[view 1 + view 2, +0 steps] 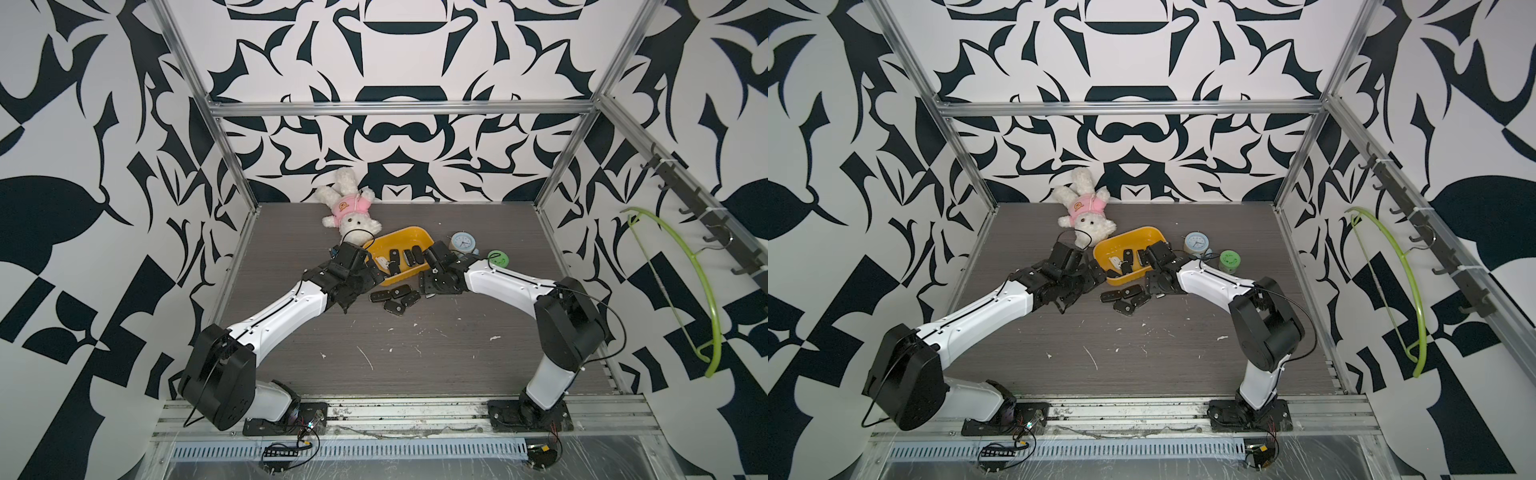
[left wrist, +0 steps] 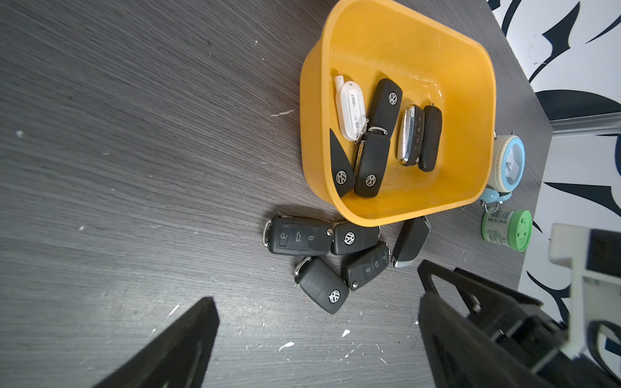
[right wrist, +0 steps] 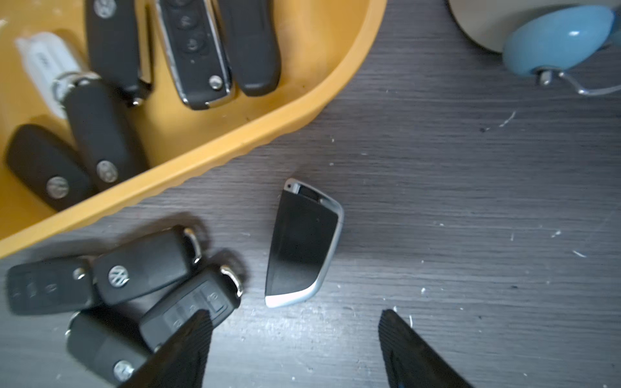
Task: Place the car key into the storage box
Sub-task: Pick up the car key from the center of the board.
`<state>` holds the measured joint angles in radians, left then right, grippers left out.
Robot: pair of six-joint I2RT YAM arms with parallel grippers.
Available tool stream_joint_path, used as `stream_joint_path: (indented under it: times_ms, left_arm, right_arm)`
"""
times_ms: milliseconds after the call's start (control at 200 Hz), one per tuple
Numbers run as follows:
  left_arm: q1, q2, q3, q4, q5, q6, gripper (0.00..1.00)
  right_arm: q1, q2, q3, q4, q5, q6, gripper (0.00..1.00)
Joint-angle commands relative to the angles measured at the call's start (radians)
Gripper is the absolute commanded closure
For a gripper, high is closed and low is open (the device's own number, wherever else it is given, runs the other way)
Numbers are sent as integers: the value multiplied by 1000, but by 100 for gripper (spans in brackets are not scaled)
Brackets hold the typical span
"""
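Observation:
The storage box is a shallow yellow-orange tub at mid-table, also seen at its rim. Several black car keys and a white tag lie inside it. Several more car keys lie in a loose cluster on the table just in front of the box. A black key with silver trim lies apart from that cluster. My right gripper is open and hangs just short of this key, holding nothing. My left gripper is wide open over the table beside the cluster, empty.
A white plush rabbit lies behind the box. A small blue alarm clock and a green-lidded jar stand right of the box, near my right arm. A green hanger hangs on the right wall.

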<state>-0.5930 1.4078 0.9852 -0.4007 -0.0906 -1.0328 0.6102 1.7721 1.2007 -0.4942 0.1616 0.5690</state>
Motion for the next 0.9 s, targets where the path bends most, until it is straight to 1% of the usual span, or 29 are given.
stream_joint_path:
  times_ms: [0, 130, 260, 415, 535, 620, 775, 900]
  left_arm:
    - [5, -11, 7, 3, 4, -6, 1]
    - [5, -12, -2, 2, -6, -10, 0]
    - [5, -7, 3, 2, -3, -7, 0]
    - [5, -3, 1, 2, -4, -8, 0]
    - [5, -1, -1, 3, -6, -10, 0]
    - [5, 3, 1, 4, -6, -11, 0]
    - [5, 9, 0, 3, -3, -16, 0]
    - [5, 10, 0, 3, -4, -16, 0]
  right_arm:
    - [0, 41, 71, -41, 74, 12, 23]
    - [-1, 89, 104, -40, 82, 16, 26]
    - [-3, 123, 135, -47, 95, 23, 27]
    - [-6, 160, 159, -47, 83, 12, 27]
    - [-7, 178, 163, -46, 84, 9, 27]
    - [-7, 190, 166, -45, 78, 11, 30]
    - [-7, 204, 155, -43, 72, 19, 31]
    - [-7, 204, 137, -35, 64, 26, 38]
